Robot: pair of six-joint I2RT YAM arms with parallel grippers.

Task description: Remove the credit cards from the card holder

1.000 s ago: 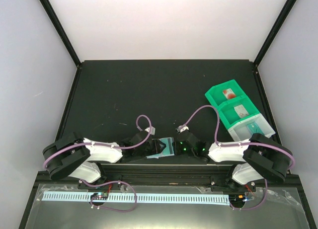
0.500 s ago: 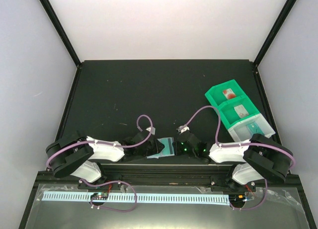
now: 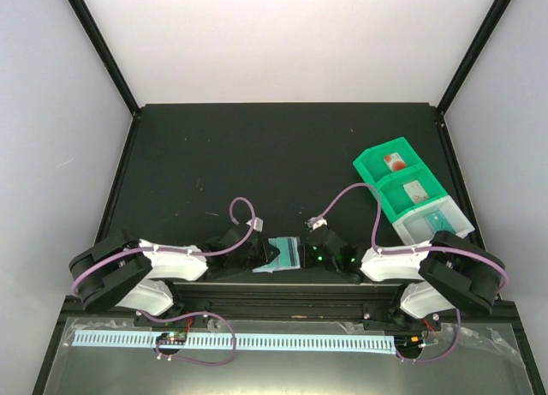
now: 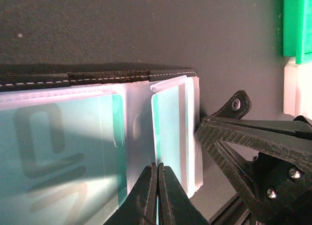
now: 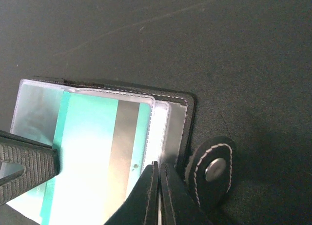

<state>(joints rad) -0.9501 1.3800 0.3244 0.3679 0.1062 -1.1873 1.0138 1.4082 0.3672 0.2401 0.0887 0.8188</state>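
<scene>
Looks like a robotics lab cell: matte black bench (image 3: 214,155) boxed in by plain white panels (image 3: 291,35) on black frame struts (image 3: 97,45), two arms (image 3: 175,261) bolted at the near edge, purple cables (image 3: 353,186) looping off them, green plastic compartment tray (image 3: 366,165) on the right side.

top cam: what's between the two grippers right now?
The open card holder, with a teal card showing in it. In the top view it fills the gap between the left gripper and the right gripper; nothing else lies there.

Bare table (image 3: 257,155) behind card holder (image 3: 285,252), green tray (image 3: 383,182) right
</scene>
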